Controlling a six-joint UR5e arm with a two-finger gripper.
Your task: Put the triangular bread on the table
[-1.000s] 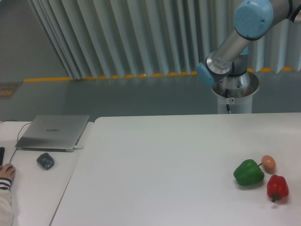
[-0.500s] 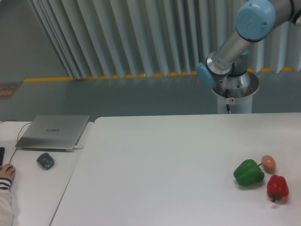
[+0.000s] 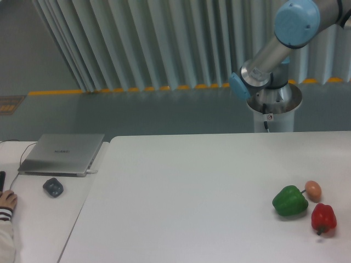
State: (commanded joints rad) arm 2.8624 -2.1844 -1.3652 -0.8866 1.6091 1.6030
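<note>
No fingers show anywhere: the gripper lies outside the picture, so whether its fingers are apart or together cannot be told. Only part of the arm [image 3: 274, 49] is seen, at upper right, with a blue joint cap near the top edge and a silver link slanting down-left to a second blue-capped joint above the round metal base [image 3: 273, 107], which stands behind the far edge of the table [image 3: 181, 197].

The bread is not in the picture either; its place cannot be given.

On the table, near the right edge and toward the front, three things sit close together: a green pepper [image 3: 289, 201], a small brown egg [image 3: 313, 189] just behind and to its right, by the pepper's stem, and a red pepper [image 3: 323, 218] just right of the green one and in front of the egg. Whether they touch cannot be told.

Left of the table stands a smaller white desk [image 3: 44, 219]. A closed grey laptop [image 3: 61, 154] lies on it toward the back, with a dark mouse [image 3: 53, 187] just in front of it. At the far left edge a person's hand [image 3: 6, 201] rests on the desk, with a striped cuff below it.

Behind everything hang pale vertical blinds [image 3: 164, 41], and a yellow stripe [image 3: 131, 89] runs along the floor.
</note>
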